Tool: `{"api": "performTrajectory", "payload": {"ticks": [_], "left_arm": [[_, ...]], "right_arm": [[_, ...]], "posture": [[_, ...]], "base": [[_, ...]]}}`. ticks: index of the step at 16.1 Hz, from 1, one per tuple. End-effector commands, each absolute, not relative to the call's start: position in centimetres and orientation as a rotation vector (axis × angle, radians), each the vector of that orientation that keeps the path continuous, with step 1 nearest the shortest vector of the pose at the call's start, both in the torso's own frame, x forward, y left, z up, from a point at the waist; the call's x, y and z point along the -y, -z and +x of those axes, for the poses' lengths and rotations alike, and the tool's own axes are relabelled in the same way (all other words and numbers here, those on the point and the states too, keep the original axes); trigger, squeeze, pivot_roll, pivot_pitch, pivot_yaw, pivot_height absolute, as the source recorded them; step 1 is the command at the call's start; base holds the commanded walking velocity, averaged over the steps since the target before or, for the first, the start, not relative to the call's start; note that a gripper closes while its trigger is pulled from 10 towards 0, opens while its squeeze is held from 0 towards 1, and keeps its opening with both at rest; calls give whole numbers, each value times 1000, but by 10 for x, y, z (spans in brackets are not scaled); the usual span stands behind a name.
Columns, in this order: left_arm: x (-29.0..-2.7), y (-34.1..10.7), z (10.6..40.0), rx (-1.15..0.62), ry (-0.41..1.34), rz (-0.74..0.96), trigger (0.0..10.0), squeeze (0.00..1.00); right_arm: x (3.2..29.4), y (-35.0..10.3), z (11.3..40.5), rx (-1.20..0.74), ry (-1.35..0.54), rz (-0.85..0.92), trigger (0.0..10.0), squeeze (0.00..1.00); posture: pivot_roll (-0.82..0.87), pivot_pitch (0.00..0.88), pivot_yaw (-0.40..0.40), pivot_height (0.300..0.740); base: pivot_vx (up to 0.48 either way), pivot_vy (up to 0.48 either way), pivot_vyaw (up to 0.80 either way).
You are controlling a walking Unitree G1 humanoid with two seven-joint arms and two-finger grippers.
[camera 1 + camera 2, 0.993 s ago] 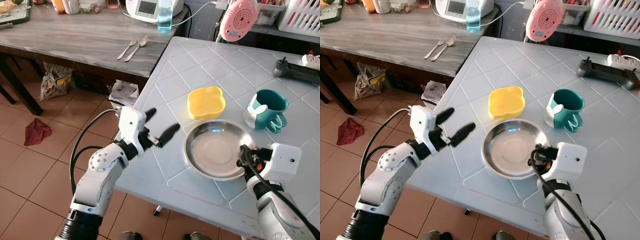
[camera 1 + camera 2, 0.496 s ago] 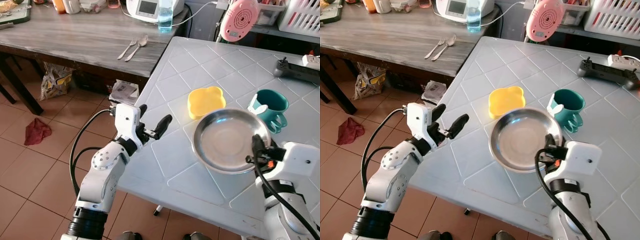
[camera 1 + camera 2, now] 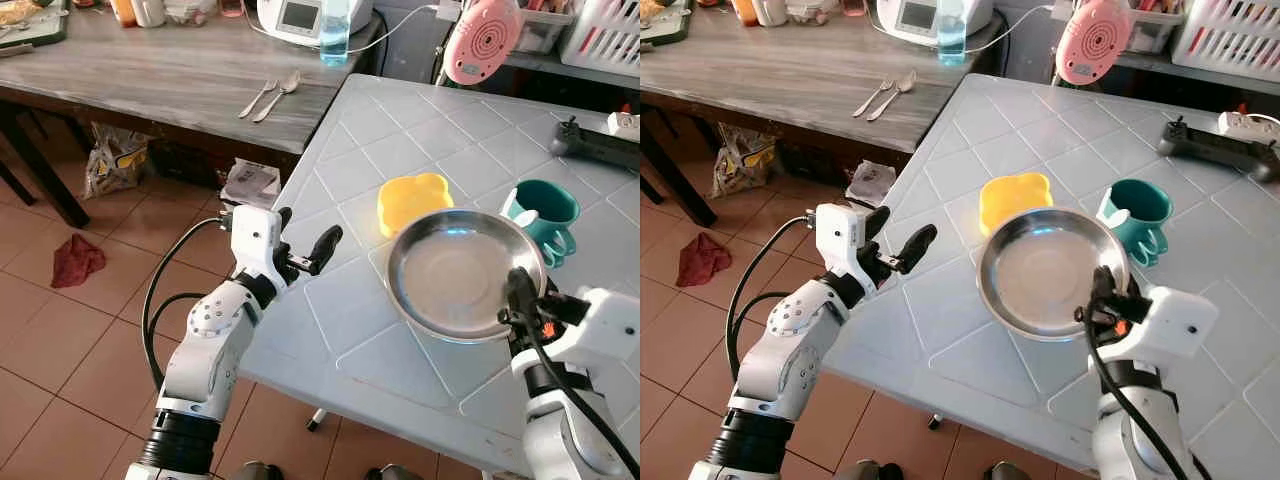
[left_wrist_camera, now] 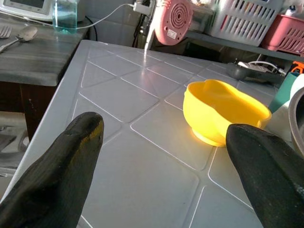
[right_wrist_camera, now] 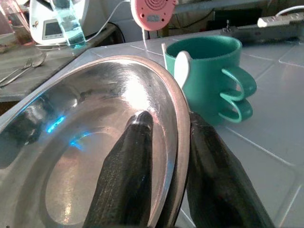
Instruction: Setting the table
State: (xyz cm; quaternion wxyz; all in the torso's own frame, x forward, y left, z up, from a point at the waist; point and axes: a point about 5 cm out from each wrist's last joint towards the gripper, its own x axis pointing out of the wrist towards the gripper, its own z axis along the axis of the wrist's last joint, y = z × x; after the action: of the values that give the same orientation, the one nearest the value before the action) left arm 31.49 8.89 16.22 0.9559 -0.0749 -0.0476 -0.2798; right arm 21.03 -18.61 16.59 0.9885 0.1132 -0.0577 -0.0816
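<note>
Right end effector (image 5: 164, 142) pinches a shiny round steel plate (image 3: 460, 275) above the pale diamond-grooved desk (image 3: 420, 130); left end effector (image 3: 305, 235) hangs released.

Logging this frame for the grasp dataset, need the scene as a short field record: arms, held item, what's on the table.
right gripper: shut on the steel plate, fingers pinching its rim, one inside and one outside
plate state: lifted and tilted above the white table
left gripper: open, holding nothing, at the table's near left edge
on white table: yellow bowl, teal cup, black controller
on wooden table: fork and spoon, side by side
</note>
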Motion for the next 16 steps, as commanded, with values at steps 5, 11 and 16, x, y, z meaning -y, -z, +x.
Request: {"api": "performTrajectory", "payload": {"ticks": [5, 11, 16], "left_arm": [[-96, -168, 322, 133, 488, -119, 10000, 0], [-99, -167, 324, 139, 447, -104, 10000, 0], [-99, -163, 323, 123, 464, -92, 10000, 0]], "right_arm": [[189, -175, 209, 195, 191, 417, 10000, 0], [189, -177, 210, 205, 172, 522, 10000, 0], [179, -155, 211, 31, 144, 510, 10000, 0]], "posture": [[-15, 115, -5, 714], [-13, 115, -5, 714], [-11, 116, -4, 714]], "base": [[0, 0, 0], [0, 0, 0], [0, 0, 0]]}}
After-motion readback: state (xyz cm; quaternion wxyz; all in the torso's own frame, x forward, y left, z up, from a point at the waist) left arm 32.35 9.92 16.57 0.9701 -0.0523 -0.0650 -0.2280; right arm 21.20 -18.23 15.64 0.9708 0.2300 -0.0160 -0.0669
